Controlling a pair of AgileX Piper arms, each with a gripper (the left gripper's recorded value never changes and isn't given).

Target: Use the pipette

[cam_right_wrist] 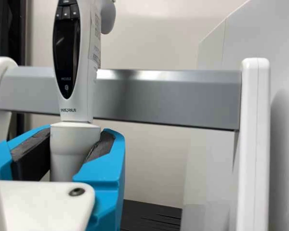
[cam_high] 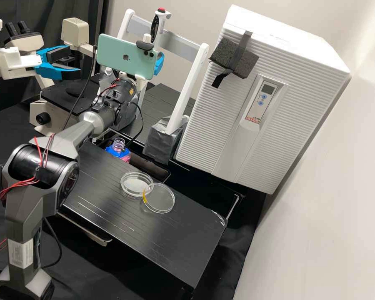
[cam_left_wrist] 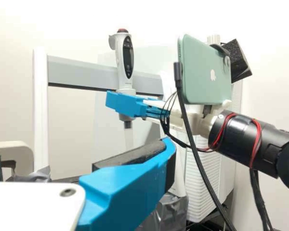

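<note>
The white and grey pipette (cam_high: 156,24) is held upright in front of the white rack (cam_high: 186,85) at the back of the bench. My right gripper (cam_right_wrist: 75,147) is shut on the pipette (cam_right_wrist: 73,72), its blue fingers pressing the white lower body from both sides. The left wrist view shows the same grip, with the right gripper (cam_left_wrist: 134,106) around the pipette (cam_left_wrist: 123,55) just under the rack's bar. My left gripper (cam_high: 73,63) hangs open and holds nothing, up at the far left above the microscope, well apart from the pipette; one of its fingers (cam_left_wrist: 135,178) shows close up.
A green phone (cam_high: 127,55) is mounted on the right wrist. Two clear petri dishes (cam_high: 136,182) (cam_high: 159,198) lie on the black platform (cam_high: 154,237), a small bottle of pink liquid (cam_high: 120,149) behind them. A microscope (cam_high: 50,108) stands left, a big white appliance (cam_high: 279,100) right.
</note>
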